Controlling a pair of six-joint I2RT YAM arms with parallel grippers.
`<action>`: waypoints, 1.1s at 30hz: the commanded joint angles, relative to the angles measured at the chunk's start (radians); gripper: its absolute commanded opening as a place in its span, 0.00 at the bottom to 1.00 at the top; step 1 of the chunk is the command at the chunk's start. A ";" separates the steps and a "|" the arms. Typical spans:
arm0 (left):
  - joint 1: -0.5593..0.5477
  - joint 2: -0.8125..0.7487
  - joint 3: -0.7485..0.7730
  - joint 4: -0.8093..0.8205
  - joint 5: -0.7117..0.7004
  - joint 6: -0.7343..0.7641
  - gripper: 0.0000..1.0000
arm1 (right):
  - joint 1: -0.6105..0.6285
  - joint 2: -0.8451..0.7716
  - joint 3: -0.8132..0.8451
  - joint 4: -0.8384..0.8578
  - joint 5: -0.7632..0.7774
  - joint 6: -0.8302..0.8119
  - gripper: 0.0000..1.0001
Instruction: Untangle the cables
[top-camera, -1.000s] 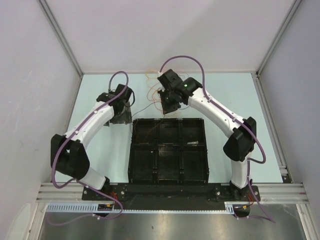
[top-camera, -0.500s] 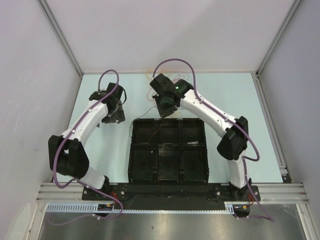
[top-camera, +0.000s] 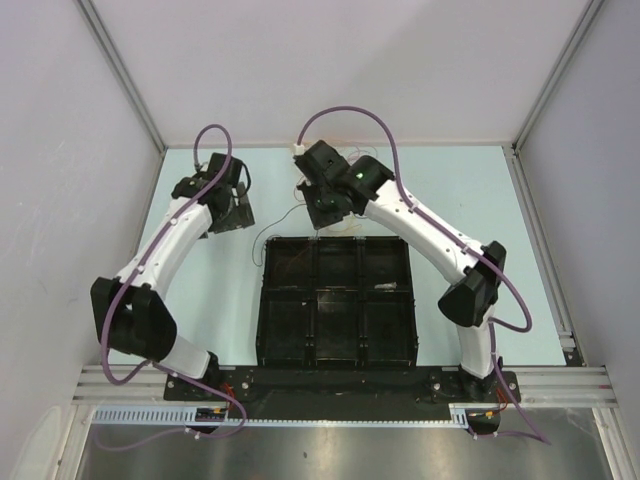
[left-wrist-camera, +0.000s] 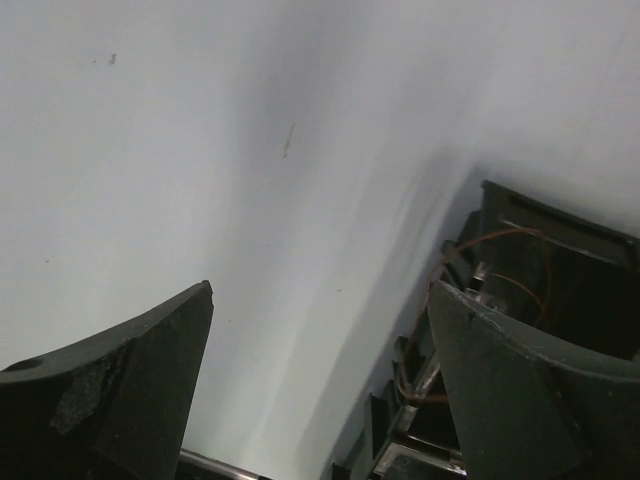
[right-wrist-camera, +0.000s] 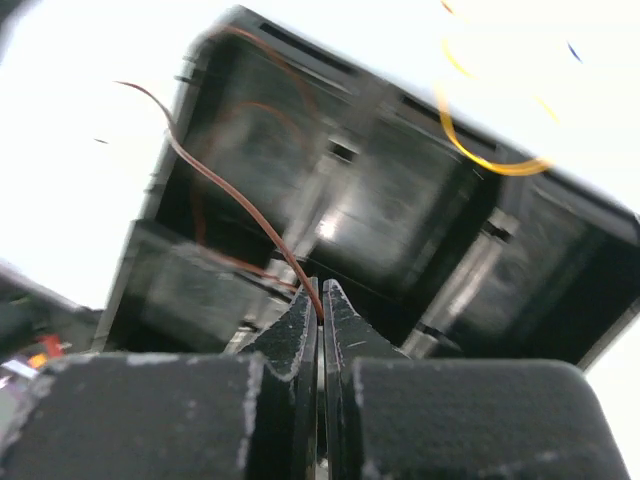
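My right gripper is shut on a thin red-brown cable, which rises from between the fingertips and arcs to the left over the black tray. An orange cable loops over the tray's far part, blurred. In the top view the right gripper hangs just beyond the tray's far edge, and a thin cable trails left from it. My left gripper is open and empty over the table left of the tray. In its wrist view a red-brown cable loop lies in the tray.
The black compartmented tray fills the table's middle, with a small pale item in one right-hand cell. White enclosure walls stand at the back and both sides. A few more thin cables lie near the back wall behind the right wrist.
The right gripper has risen a little with the cable. The left arm has swung back and left, away from the tray.
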 joint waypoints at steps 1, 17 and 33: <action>-0.028 -0.054 0.012 0.061 0.081 0.019 0.92 | -0.014 0.018 0.034 -0.127 0.132 0.069 0.00; -0.097 -0.033 -0.072 0.158 0.288 0.047 0.86 | -0.052 -0.094 -0.066 -0.180 0.151 0.135 0.00; -0.153 -0.083 -0.136 0.259 0.691 0.101 0.78 | -0.106 -0.226 -0.178 -0.155 0.123 0.162 0.00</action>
